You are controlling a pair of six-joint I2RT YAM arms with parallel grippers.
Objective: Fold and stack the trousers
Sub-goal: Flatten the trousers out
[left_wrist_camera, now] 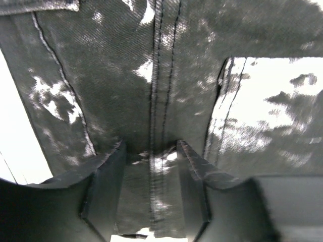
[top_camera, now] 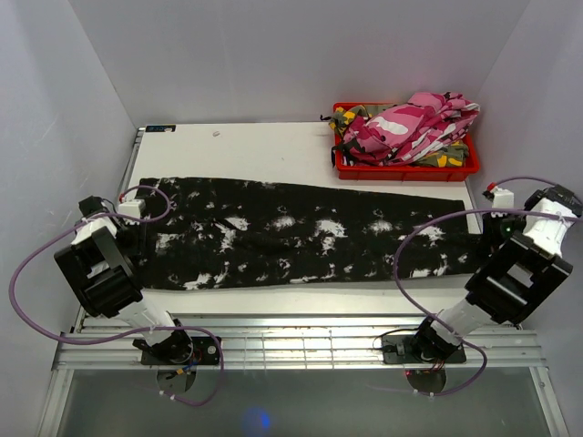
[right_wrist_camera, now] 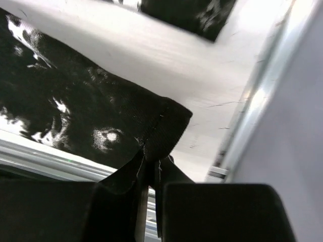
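Observation:
The black trousers (top_camera: 301, 235) with white splotches lie flat across the table, waist to the left and leg ends to the right. At the waist end, my left gripper (top_camera: 144, 226) is down on the cloth. In the left wrist view its jaws (left_wrist_camera: 150, 151) stand apart astride the centre seam (left_wrist_camera: 156, 101), with flat cloth between the fingers. My right gripper (top_camera: 485, 244) is at the leg end, shut on the hem of the black trousers (right_wrist_camera: 161, 126), which hangs lifted off the table. Pink-white camouflage trousers (top_camera: 412, 126) and a green-yellow pair (top_camera: 350, 116) lie bunched at the back right.
A red bin (top_camera: 405, 169) at the back right holds the bunched camouflage trousers. White walls close in on the left, right and rear. A metal rail (top_camera: 301, 339) runs along the near table edge, beside the right gripper. A bare white tabletop (top_camera: 237, 150) lies behind the black trousers.

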